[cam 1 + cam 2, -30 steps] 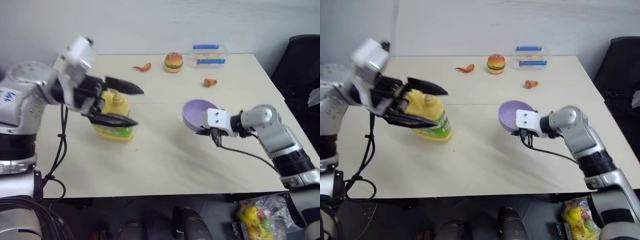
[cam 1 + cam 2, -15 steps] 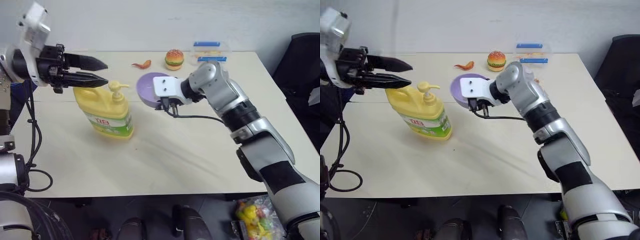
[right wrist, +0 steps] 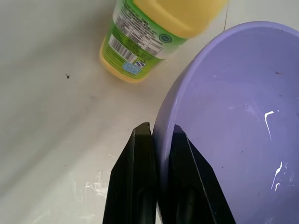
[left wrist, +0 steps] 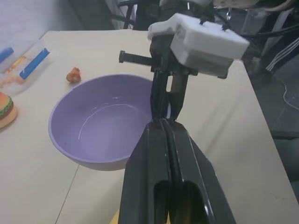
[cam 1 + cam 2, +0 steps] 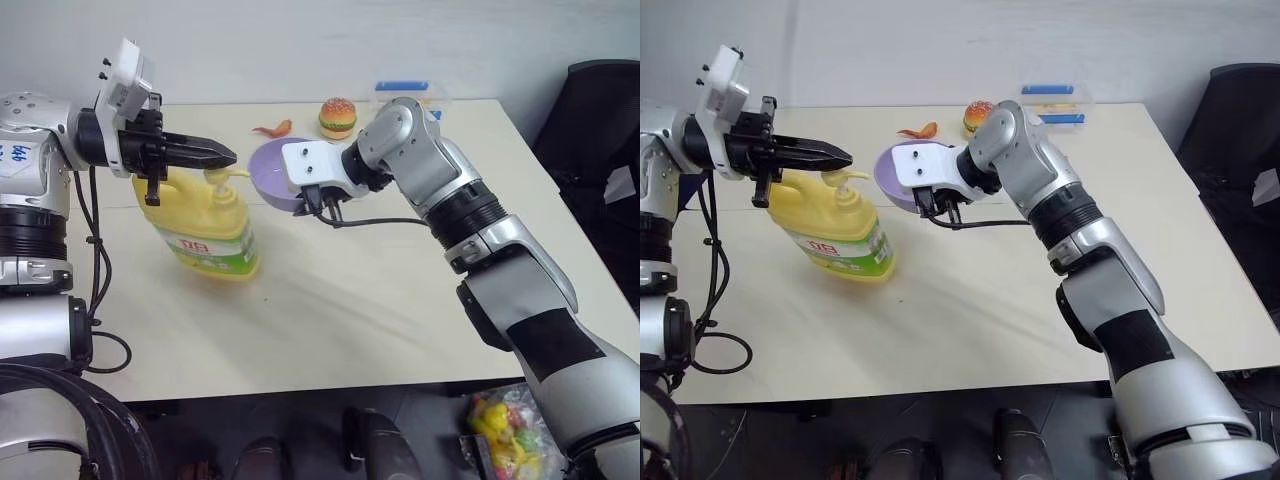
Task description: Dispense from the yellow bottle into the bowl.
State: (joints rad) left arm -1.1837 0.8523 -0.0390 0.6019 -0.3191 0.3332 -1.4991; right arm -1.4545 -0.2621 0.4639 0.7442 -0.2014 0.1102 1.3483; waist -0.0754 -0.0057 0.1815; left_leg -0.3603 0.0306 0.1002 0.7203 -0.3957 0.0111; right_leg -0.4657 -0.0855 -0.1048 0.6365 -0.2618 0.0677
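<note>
Right fingers (image 3: pixel 161 140) pinch bowl (image 5: pixel 268 172) rim above beige table (image 5: pixel 400 300).

left gripper (image 5: pixel 228 156) — black fingers pressed together, above yellow pump top | large yellow plastic jug-shaped bottle (image 5: pixel 205 230) with green-and-white label — upright on table | right gripper (image 5: pixel 300 195) clamps rim of small lavender plastic bowl (image 5: pixel 268 172), raised beside pump

One yellow bottle (image 5: pixel 205 230), one lavender bowl (image 4: pixel 100 126), one toy burger (image 5: pixel 338 116), one clear box (image 5: pixel 1053 100) (blue clips), two small orange toys (image 5: pixel 270 129).
</note>
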